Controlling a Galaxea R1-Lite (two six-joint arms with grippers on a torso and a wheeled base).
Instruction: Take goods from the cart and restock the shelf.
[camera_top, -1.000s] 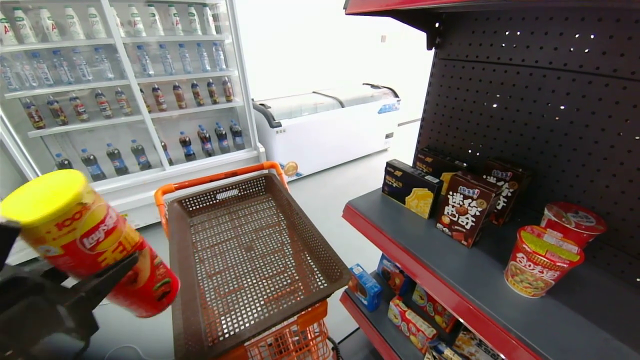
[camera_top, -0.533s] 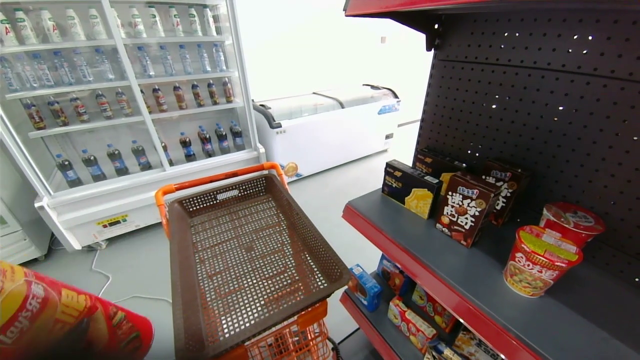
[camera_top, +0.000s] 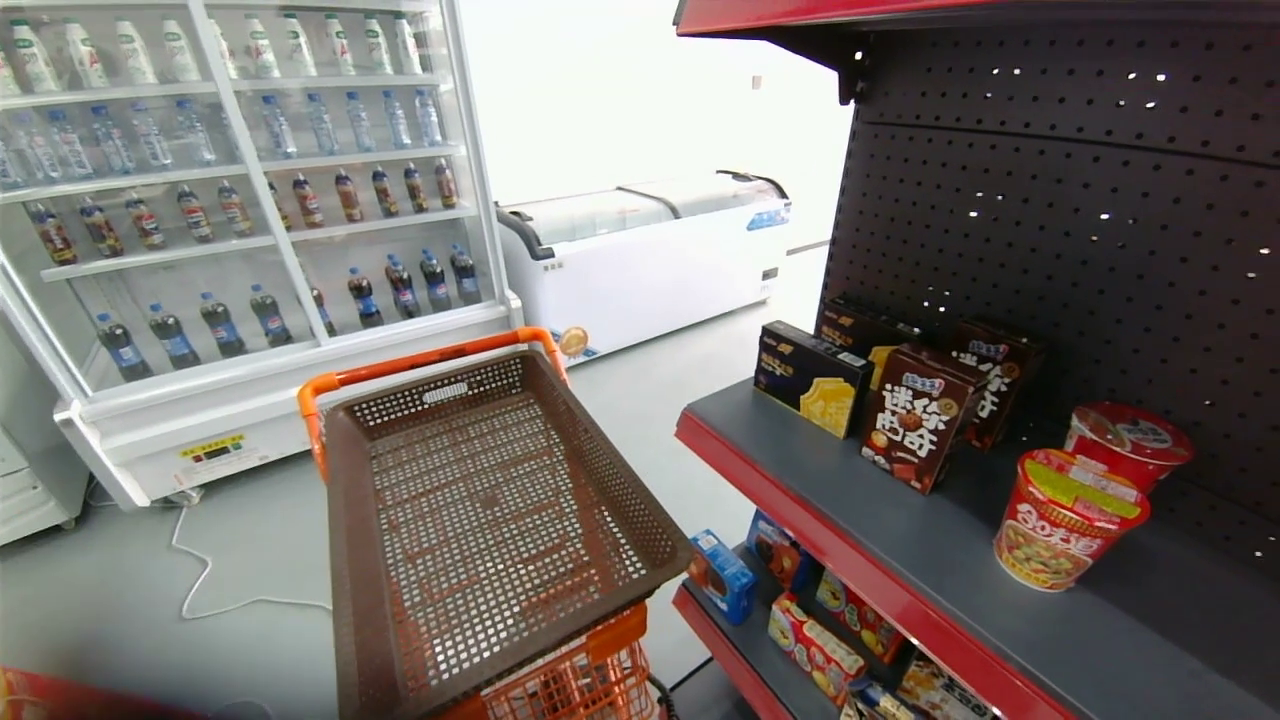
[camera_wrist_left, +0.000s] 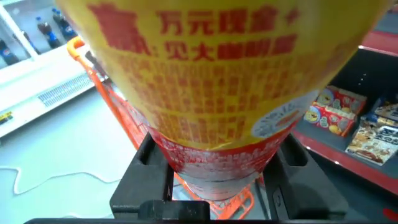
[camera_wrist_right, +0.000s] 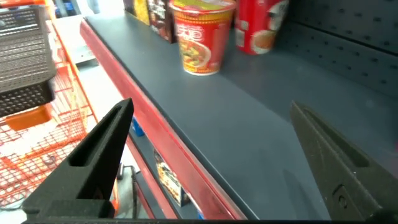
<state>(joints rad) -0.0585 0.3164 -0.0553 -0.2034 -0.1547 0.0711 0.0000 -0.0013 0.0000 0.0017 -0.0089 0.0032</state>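
A chips can (camera_wrist_left: 217, 93), yellow and red, stands close before the left wrist camera with my left gripper (camera_wrist_left: 214, 183) shut around its lower part. A red sliver of the chips can (camera_top: 45, 695) shows at the head view's bottom left corner. The cart's brown mesh basket (camera_top: 480, 500) holds nothing, with an orange handle (camera_top: 420, 360) at its far end. To the right is the grey shelf (camera_top: 880, 540) with a red front edge. My right gripper (camera_wrist_right: 211, 168) is open over the bare shelf board (camera_wrist_right: 249, 124), nothing between its fingers.
On the shelf stand dark snack boxes (camera_top: 915, 415) and two red cup noodles (camera_top: 1065, 520), one (camera_wrist_right: 202, 34) ahead of my right gripper. The lower shelf holds packets (camera_top: 815, 645). A drinks fridge (camera_top: 230, 200) and chest freezer (camera_top: 640, 255) stand behind; a cable (camera_top: 200, 580) lies on the floor.
The chips can in my left gripper has dropped from the head view's left side to its bottom left corner. The head camera has shifted slightly; the cart and shelf goods have not moved.
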